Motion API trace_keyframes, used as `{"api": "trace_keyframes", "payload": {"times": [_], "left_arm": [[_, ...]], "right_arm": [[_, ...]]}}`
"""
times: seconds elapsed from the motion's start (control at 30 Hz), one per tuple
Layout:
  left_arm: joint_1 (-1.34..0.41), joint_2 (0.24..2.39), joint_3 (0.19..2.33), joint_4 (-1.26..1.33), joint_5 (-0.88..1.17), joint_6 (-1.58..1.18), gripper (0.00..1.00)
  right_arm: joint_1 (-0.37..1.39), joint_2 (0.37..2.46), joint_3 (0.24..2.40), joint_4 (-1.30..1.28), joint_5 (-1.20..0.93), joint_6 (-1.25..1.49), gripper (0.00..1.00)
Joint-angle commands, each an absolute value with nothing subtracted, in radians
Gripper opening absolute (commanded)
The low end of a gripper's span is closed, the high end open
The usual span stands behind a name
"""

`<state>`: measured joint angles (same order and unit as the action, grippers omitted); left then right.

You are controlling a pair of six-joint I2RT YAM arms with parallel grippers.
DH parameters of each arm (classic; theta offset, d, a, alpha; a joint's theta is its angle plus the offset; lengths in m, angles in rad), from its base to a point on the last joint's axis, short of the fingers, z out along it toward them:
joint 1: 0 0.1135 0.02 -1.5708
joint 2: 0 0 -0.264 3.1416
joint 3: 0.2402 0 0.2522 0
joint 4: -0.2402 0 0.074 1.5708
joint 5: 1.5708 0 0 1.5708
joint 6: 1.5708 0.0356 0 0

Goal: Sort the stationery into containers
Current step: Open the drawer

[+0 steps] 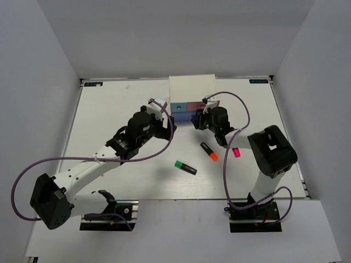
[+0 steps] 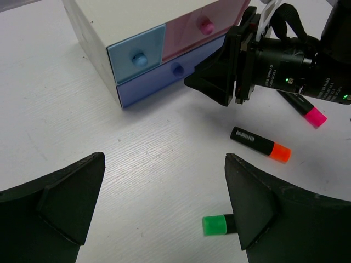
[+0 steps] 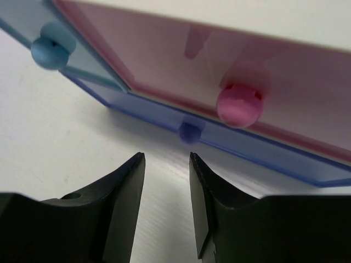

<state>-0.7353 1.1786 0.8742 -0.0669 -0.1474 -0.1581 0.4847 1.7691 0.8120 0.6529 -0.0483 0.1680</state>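
Note:
The white drawer box [image 1: 191,90] stands at the back centre, with a light blue front [image 2: 137,55], a pink front [image 2: 205,27] and a wider periwinkle front [image 2: 164,76] below them. My right gripper [image 1: 198,119] is open with a narrow gap [image 3: 167,159], just in front of the periwinkle knob [image 3: 190,131] and not touching it. My left gripper [image 2: 164,164] is wide open and empty above the table. The green highlighter [image 1: 185,167], orange highlighter [image 1: 209,151] and pink-red highlighter [image 1: 236,152] lie on the table. The pink cylinder and the silver piece are out of view.
The pink knob [image 3: 239,104] and light blue knob [image 3: 50,49] sit above the right fingers. The right arm [image 1: 271,150] stands beside the pink-red highlighter. In the left wrist view the green cap [image 2: 214,225] lies by my right-hand finger [image 2: 258,208].

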Motion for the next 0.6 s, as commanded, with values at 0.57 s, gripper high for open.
{"api": "trace_keyframes", "payload": {"times": [0.57], "left_arm": [[-0.736, 1.135, 0.873, -0.048, -0.149, -0.150, 1.00]], "right_arm": [[0.485, 1.876, 0.845, 0.844, 0.051, 0.367, 0.44]]}}
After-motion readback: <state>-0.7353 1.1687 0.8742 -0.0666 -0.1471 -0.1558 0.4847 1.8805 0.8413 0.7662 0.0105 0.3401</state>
